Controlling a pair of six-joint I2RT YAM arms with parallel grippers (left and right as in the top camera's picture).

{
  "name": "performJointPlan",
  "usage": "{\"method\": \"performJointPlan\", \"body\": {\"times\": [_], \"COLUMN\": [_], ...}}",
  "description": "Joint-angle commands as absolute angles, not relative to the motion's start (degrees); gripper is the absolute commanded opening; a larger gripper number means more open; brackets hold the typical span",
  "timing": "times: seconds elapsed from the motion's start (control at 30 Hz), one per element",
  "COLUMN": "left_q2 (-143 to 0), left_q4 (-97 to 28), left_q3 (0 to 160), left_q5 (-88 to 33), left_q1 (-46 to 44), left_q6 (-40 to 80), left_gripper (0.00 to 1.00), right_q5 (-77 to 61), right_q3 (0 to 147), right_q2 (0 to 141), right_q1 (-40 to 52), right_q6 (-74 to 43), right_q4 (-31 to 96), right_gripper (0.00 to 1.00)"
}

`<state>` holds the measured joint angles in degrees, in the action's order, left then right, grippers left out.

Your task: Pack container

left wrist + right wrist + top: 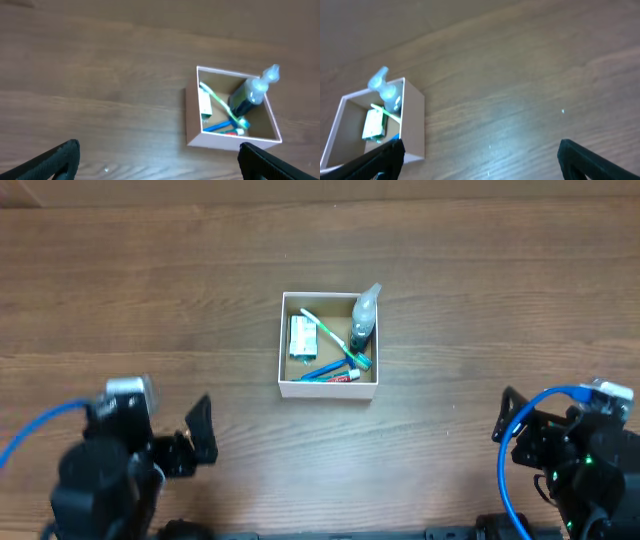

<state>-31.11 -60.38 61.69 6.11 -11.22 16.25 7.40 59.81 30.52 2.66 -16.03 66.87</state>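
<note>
Wood-grain table point(150, 280), square white cardboard container point(328, 389) — brown inside, left fingers point(55, 160) and right fingers point(592, 160) wide apart

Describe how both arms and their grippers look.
Both arms are black: the left arm and right arm each carry a looping blue cable and a pale grey block on the wrist. A small green light glows on the right one. The left gripper and right gripper have black, wedge-shaped fingers.

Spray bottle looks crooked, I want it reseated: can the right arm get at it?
Probably yes: the spray bottle pokes over the container's rim, nothing between it and the open right hand.
</note>
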Motion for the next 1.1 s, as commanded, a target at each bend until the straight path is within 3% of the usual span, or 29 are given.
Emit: {"method": "performJointPlan", "body": {"times": [0.0,0.13,0.53,0.73,0.8,0.93,1.0,1.07], "left_q2": [-22.44,-21.65,-21.67,-21.67,-21.67,-21.67,-21.67,-21.67], "left_q4": [-58.98,-70.39,-70.76,-70.76,-70.76,-70.76,-70.76,-70.76], "left_q3": [52.82,50.68,50.61,50.61,50.61,50.61,50.61,50.61], "left_q5": [7.46,7.46,7.68,7.68,7.66,7.68,7.68,7.68], "left_q1": [-11.27,-11.27,-11.27,-11.27,-11.27,-11.27,-11.27,-11.27], "left_q6": [22.35,22.31,22.52,22.52,22.52,22.55,22.52,22.55], "left_gripper": [1.0,1.0,1.0,1.0,1.0,1.0,1.0,1.0], "right_q5": [7.2,7.25,7.25,6.79,6.33,6.33,6.31,3.4], "right_q3": [59.11,59.11,55.13,29.76,26.0,10.9,2.15,0.47], "right_q2": [30.83,30.83,27.77,-0.12,0.19,0.16,0.16,0.16], "right_q1": [2.55,2.55,2.46,2.5,2.72,2.72,2.72,2.72], "right_q6": [-18.26,-18.26,-16.95,-16.05,-11.25,2.92,2.81,1.48], "right_q4": [66.46,66.61,65.6,52.38,45.89,16.34,2.42,4.45], "right_gripper": [1.0,1.0,1.0,1.0,1.0,1.0,1.0,1.0]}}
